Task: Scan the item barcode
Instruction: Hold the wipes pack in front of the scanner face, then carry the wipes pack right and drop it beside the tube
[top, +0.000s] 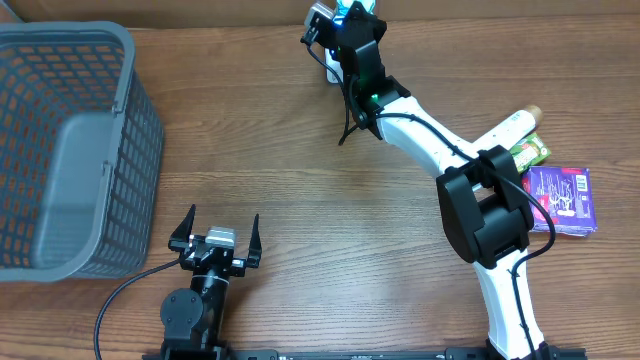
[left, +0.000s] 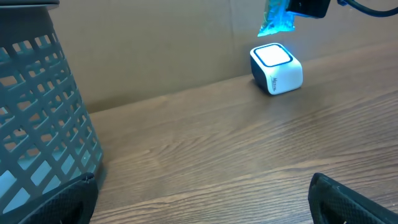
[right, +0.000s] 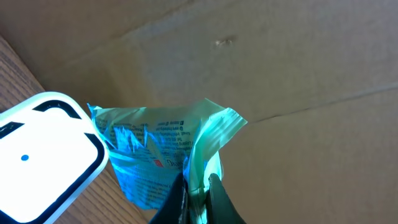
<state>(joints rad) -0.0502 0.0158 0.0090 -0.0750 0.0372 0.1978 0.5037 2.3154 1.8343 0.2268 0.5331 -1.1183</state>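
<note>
Right gripper (right: 196, 186): jaws closed on the crimped seam of a printed plastic pouch (right: 155, 155). The pouch hangs just above the white cube barcode scanner (left: 277, 67), whose top face is lit, and is tinted blue. Left gripper (top: 222, 226): jaws spread wide, holding nothing, near the grey basket (top: 135, 110)

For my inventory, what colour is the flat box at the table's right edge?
The box is purple, clearest in the overhead view.
</note>
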